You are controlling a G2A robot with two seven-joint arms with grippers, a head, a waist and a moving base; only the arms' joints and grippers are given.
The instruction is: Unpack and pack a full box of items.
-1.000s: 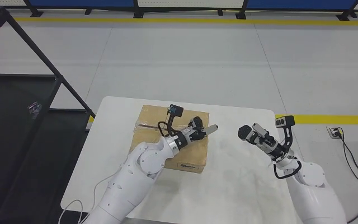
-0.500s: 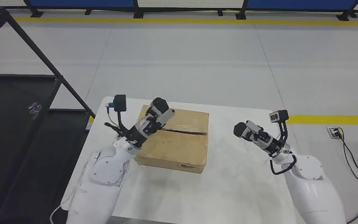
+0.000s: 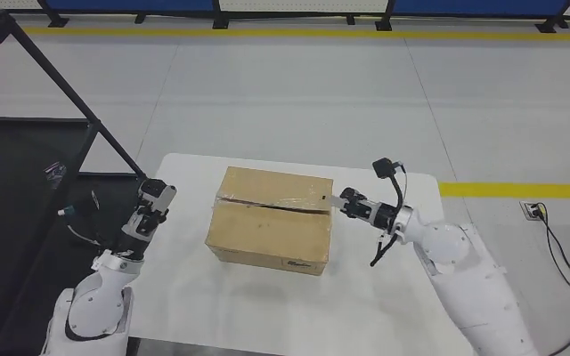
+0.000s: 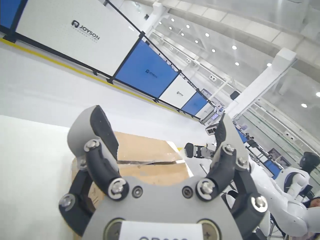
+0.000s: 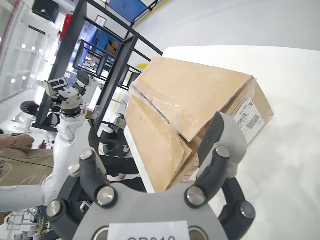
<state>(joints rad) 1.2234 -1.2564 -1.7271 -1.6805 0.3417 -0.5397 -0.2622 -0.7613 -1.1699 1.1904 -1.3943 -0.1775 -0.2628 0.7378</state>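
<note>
Worktop (image 3: 383, 294): white, rectangular, standing on a pale hall floor.
Left hand (image 3: 153, 198): above the worktop's left edge; fingers (image 4: 101, 123) are spread wide and hold nothing.
Brown cardboard box (image 3: 272, 224): sits mid-worktop, well apart from the left hand; flaps are down and the clear tape (image 5: 172, 111) is split along the top seam.
Right hand (image 3: 346, 203): at the box's right end, by the seam; fingers (image 5: 215, 131) are spread wide and empty, contact unclear.

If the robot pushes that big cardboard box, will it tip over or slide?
The cardboard box looks wide and low, so it would probably slide, not tip. Its top flaps are split apart along the middle, so they likely flex.
</note>
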